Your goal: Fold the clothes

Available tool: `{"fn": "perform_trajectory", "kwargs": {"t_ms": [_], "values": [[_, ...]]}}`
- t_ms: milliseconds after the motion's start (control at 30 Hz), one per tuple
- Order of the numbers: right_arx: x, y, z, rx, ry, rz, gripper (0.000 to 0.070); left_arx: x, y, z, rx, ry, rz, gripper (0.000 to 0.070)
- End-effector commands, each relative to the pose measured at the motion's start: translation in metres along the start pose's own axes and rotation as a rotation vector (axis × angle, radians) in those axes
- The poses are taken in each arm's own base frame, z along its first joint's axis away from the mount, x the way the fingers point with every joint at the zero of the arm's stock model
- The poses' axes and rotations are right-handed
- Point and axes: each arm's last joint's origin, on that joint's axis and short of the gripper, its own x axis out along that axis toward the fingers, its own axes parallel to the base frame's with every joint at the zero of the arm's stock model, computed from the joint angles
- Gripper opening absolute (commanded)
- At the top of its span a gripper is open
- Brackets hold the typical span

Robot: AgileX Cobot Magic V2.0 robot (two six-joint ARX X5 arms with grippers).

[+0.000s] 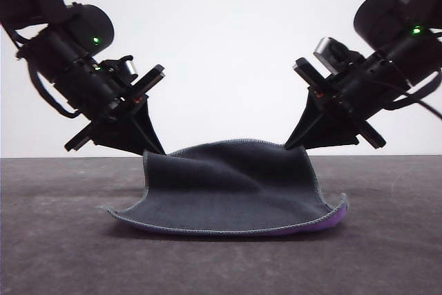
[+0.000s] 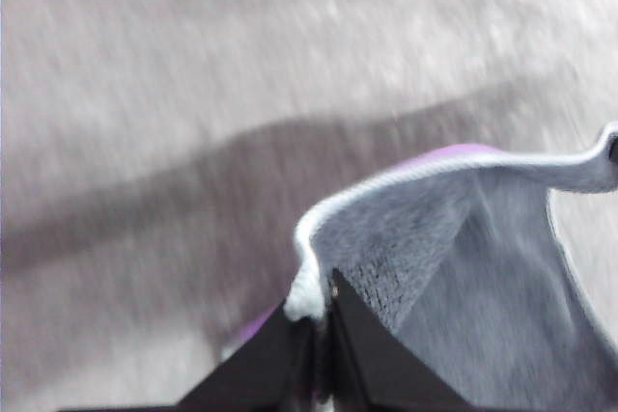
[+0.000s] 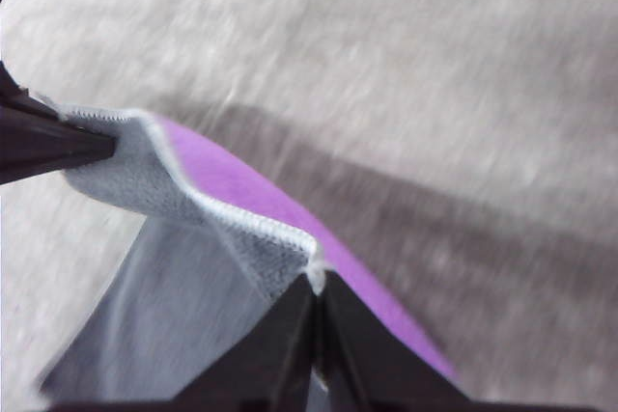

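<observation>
Grey-faced cloth (image 1: 231, 188) is lifted at its two rear corners above the dark table (image 1: 55, 240), its front edge resting there, purple underside showing. Each corner is clamped by the left gripper (image 1: 155, 148) and right gripper (image 1: 293, 144).

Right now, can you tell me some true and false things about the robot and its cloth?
1. Both end effectors pinch the cloth. True: the left end effector and the right end effector each grip a corner.
2. The cloth lies flat on the table. False: its far edge is lifted, and only the near edge rests there.
3. The cloth's underside is purple. True.
4. The cloth is folded in half. False: it is not yet folded over.
5. The right end effector is open. False: it is shut on the cloth.
</observation>
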Motion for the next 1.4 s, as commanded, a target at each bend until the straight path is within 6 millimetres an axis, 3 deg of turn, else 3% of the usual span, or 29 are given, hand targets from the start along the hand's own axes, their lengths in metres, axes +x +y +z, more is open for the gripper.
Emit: {"fn": "perform_trajectory", "kwargs": {"t_ms": [0, 333, 567, 633, 733, 800, 967, 1167, 1367], "values": [[-0.001, 0.003, -0.006, -0.019, 0.001, 0.007, 0.0003, 0.0, -0.004, -0.004, 0.011, -0.004, -0.002, 0.0003], [-0.025, 0.015, -0.057, -0.021, 0.022, 0.021, 0.0003, -0.01, -0.019, -0.053, -0.011, 0.029, 0.012, 0.0003], [-0.042, 0.021, -0.076, 0.003, 0.037, 0.037, 0.0005, -0.013, -0.028, -0.082, -0.031, 0.08, 0.003, 0.0007], [-0.044, 0.024, -0.08, 0.015, 0.068, 0.045, 0.0051, -0.014, -0.031, -0.086, -0.038, 0.09, 0.0, 0.0092], [-0.049, 0.029, -0.083, 0.028, 0.104, 0.059, 0.0243, -0.018, -0.034, -0.088, -0.066, 0.102, 0.004, 0.0319], [-0.054, 0.031, -0.085, 0.036, 0.115, 0.055, 0.0287, -0.022, -0.036, -0.089, -0.079, 0.103, 0.013, 0.0382], [-0.072, 0.043, -0.087, 0.029, 0.104, 0.058, 0.0289, -0.046, -0.045, -0.091, -0.072, 0.088, 0.035, 0.0401], [-0.1, 0.059, -0.095, 0.049, 0.091, 0.033, 0.0288, -0.091, -0.064, -0.097, -0.04, 0.026, 0.047, 0.04], [-0.116, 0.066, -0.105, 0.175, 0.097, -0.024, 0.0289, -0.134, -0.074, -0.113, 0.014, -0.062, 0.181, 0.0396]]}}
